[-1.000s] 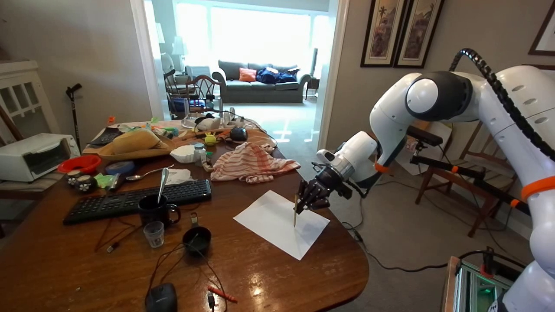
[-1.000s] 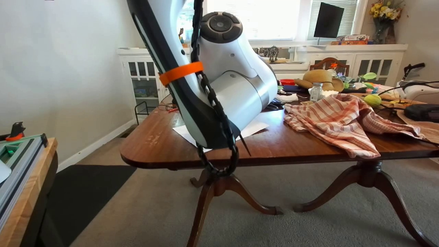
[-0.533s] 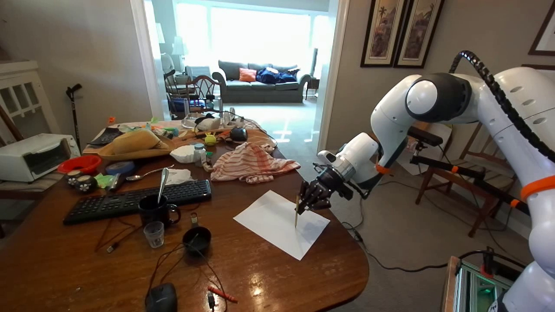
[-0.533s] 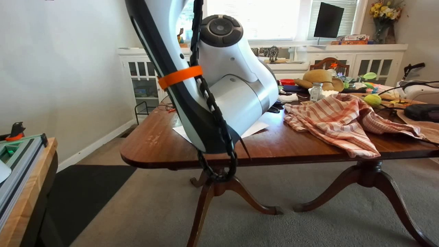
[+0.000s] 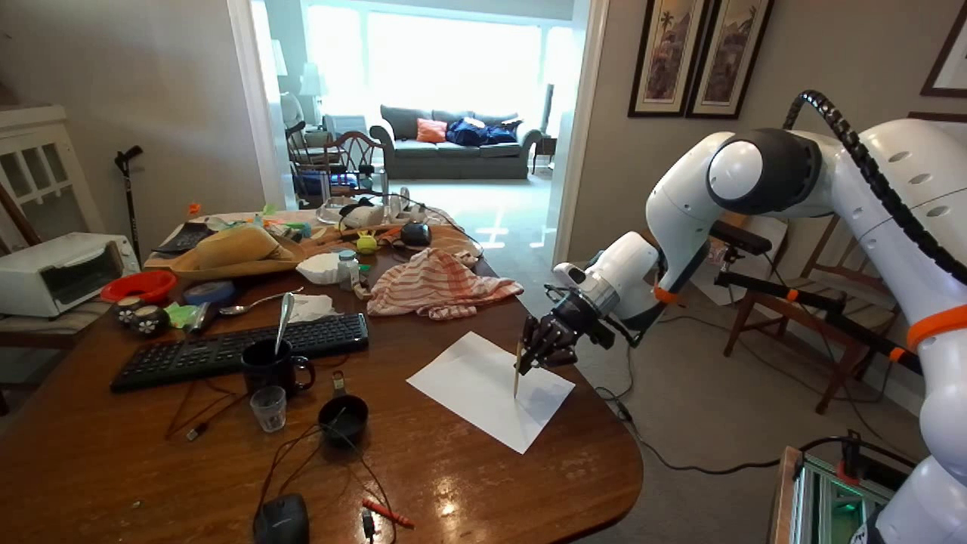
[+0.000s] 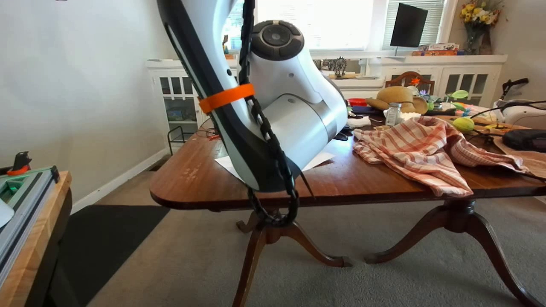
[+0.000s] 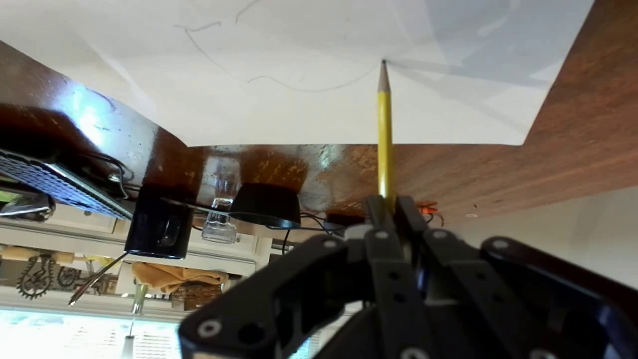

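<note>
My gripper [image 7: 390,202] is shut on a yellow pencil [image 7: 384,124], which points away from the fingers with its tip down. The pencil tip meets a white sheet of paper [image 7: 319,122] at the end of a thin, wavy grey line [image 7: 319,91]. Other short grey strokes show on the sheet. In an exterior view the gripper [image 5: 523,355] stands over the paper [image 5: 461,378], with the pencil [image 5: 517,381] nearly upright. In an exterior view the arm hides the gripper and pencil, and part of the paper [image 6: 320,159] shows behind it.
On the wooden table [image 5: 423,468] are a black mug [image 5: 261,370] with a spoon, a clear cup [image 5: 269,408], a small black pan-like cup [image 5: 344,427], a keyboard [image 5: 196,351], a mouse [image 5: 281,520], a red crayon-like stick [image 5: 387,514] and a striped cloth [image 5: 430,287].
Over the last second the gripper and pencil have shifted slightly to the right and down in an exterior view, and the arm sits slightly lower. The pencil stays held; the paper has not moved.
</note>
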### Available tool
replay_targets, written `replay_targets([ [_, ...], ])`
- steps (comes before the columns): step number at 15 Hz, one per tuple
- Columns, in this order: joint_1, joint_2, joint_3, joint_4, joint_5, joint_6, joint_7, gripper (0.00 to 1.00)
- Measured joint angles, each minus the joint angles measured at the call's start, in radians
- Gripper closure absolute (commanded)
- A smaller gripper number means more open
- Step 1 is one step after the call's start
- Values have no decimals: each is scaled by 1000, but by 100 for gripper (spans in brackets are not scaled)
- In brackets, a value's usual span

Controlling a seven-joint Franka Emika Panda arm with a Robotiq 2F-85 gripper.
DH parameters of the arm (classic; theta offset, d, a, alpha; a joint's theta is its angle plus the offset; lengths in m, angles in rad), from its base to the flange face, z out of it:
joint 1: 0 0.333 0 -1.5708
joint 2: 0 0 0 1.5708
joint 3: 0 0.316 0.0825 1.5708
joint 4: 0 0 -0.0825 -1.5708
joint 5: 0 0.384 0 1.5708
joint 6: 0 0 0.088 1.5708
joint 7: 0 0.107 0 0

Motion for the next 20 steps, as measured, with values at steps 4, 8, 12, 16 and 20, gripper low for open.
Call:
replay_targets([
  [4,-2,-2,-5,12,-11,1,5,98],
  [8,-2,-9,-24,23,-19,3,27,98],
  [12,-3,-12,-49,38,-30,3,39,98],
  [16,-1,-11,-74,51,-32,1,39,98],
  [20,0,-10,-95,63,-32,0,39,98],
])
